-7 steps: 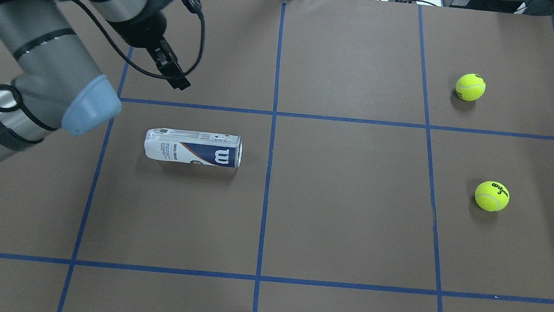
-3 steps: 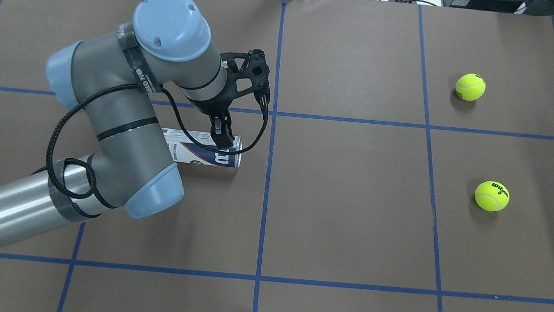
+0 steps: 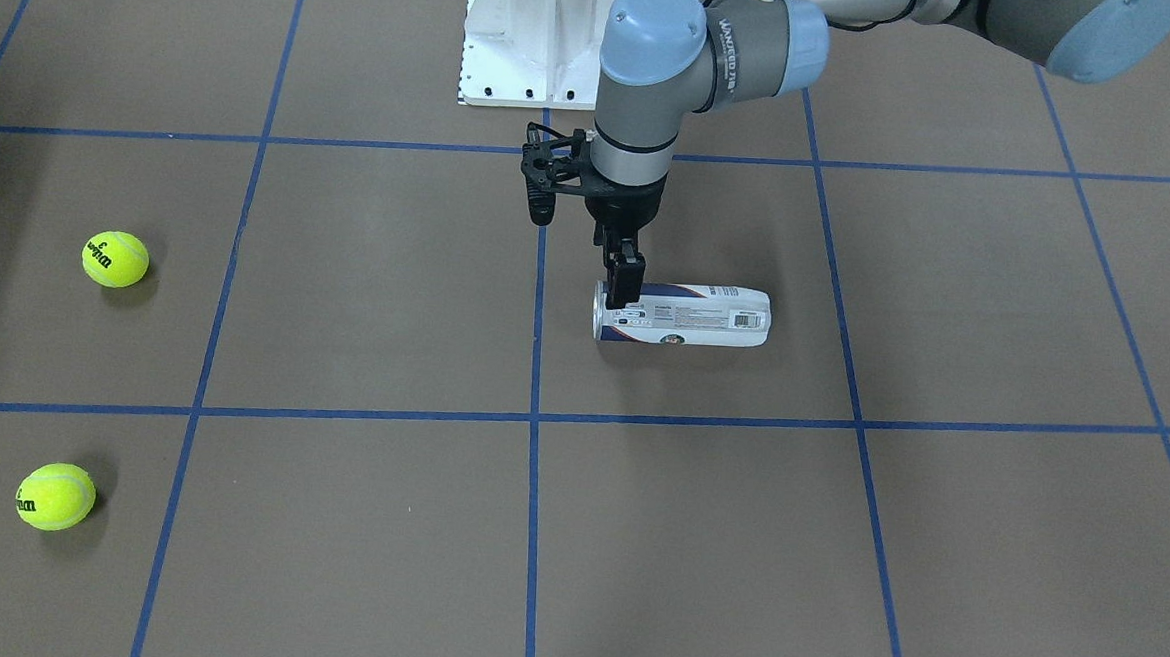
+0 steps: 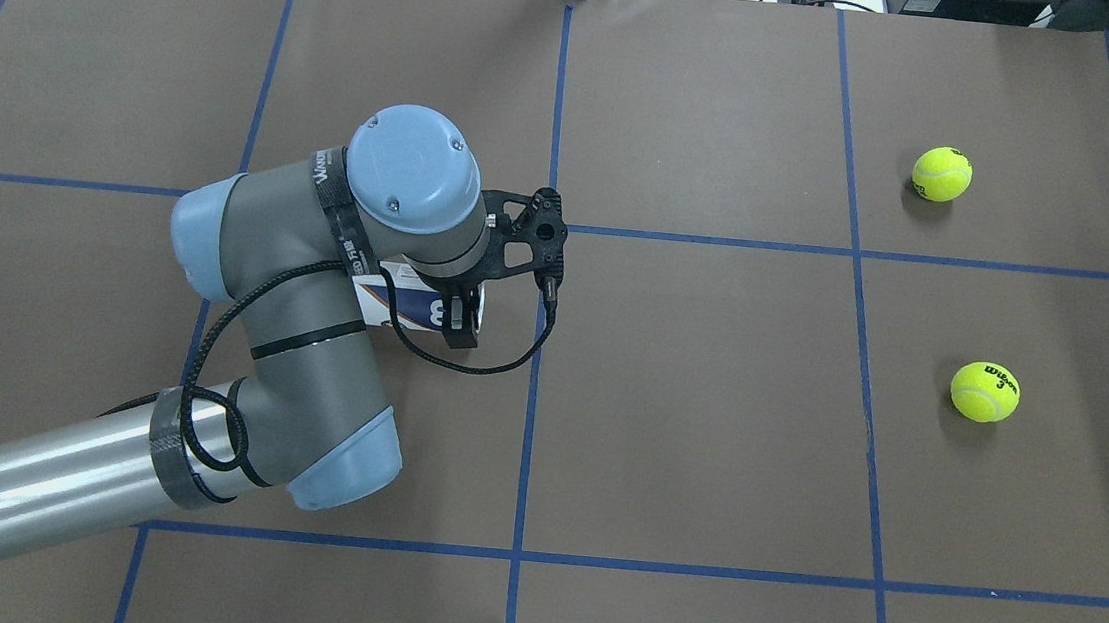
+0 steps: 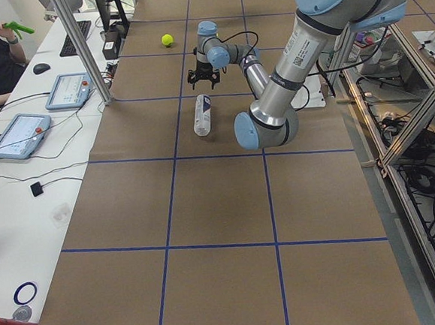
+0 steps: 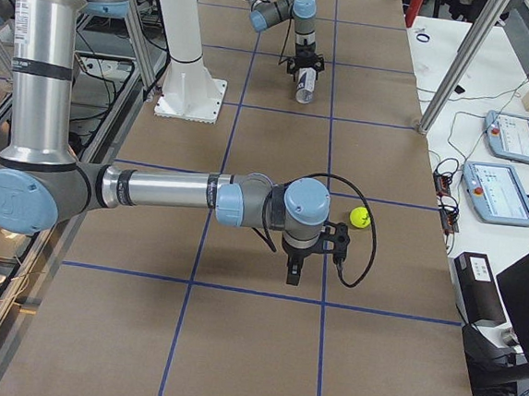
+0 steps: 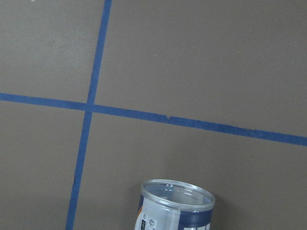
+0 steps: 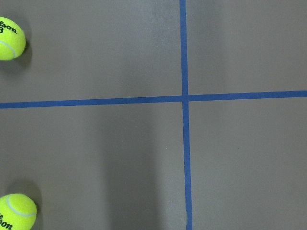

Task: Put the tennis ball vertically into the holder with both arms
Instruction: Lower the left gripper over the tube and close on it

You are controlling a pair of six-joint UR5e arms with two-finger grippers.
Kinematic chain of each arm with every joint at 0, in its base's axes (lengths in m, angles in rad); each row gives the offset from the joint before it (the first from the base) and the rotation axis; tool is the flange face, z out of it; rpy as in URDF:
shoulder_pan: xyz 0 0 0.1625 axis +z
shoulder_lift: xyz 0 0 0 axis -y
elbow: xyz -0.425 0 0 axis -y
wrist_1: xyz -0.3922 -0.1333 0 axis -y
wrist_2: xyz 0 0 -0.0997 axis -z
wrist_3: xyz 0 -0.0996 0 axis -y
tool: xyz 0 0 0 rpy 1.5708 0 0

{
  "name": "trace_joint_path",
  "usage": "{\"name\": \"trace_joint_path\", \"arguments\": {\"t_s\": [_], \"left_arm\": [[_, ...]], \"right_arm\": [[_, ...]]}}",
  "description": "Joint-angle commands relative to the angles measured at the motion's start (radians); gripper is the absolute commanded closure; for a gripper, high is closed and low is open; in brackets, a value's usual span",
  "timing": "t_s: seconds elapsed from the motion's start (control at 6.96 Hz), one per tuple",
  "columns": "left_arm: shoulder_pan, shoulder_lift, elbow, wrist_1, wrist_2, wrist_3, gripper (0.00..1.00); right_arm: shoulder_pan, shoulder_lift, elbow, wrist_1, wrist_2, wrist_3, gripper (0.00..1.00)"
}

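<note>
Stage, by judgement: early. Nothing inserted yet.

Lying on its side on the brown paper table cover (image 4: 702, 465): clear plastic cylindrical holder (image 3: 691, 316) with navy and white label. Mouth open and empty, as seen in the left wrist view.

Directly over the holder's mouth end, pointing straight down: black two-finger left gripper (image 3: 627, 286). Finger spread: wide open; no contact with the rim. No fingers visible in the left wrist view.

Well apart from the holder, toward the robot's right: first yellow-green felt tennis ball (image 4: 984, 391) and second tennis ball (image 4: 941, 174). Both loose on the cover, neither grasped.

Equally far from the holder, hanging above the cover near the balls: black right gripper (image 6: 292, 273). Opening width: cannot tell, being shown by one side view only.

Left to do, by judgement:
- Grasp the holder and stand it upright, mouth up.
- Steady it with the left gripper.
- Pick up one ball with the right gripper.
- Carry it over the holder's mouth and lower it in.
</note>
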Motion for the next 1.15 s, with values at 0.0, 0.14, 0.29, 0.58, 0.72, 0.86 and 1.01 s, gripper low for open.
{"name": "trace_joint_path", "arguments": {"t_s": [0.0,0.14,0.29,0.58,0.72,0.86,1.01], "left_arm": [[0.016,-0.005,0.056,-0.041,0.051,0.032,0.01],[0.017,-0.011,0.069,-0.050,0.067,0.043,0.01],[0.017,-0.011,0.079,-0.052,0.068,0.046,0.01],[0.027,-0.016,0.107,-0.058,0.068,0.044,0.01],[0.034,-0.016,0.130,-0.096,0.068,0.041,0.01],[0.046,-0.016,0.135,-0.103,0.068,0.037,0.01],[0.047,-0.018,0.135,-0.103,0.068,0.037,0.01]], "right_arm": [[-0.001,-0.002,-0.001,0.002,0.001,0.000,0.00],[0.001,-0.002,-0.001,0.000,0.001,0.000,0.00],[0.001,-0.002,-0.001,0.000,0.001,0.000,0.00],[-0.001,-0.003,-0.001,0.000,0.001,-0.002,0.00],[0.001,-0.005,-0.001,0.000,0.001,-0.002,0.00],[0.001,-0.008,-0.001,0.000,0.000,-0.002,0.00],[0.001,-0.009,-0.001,0.002,0.000,-0.002,0.00]]}}
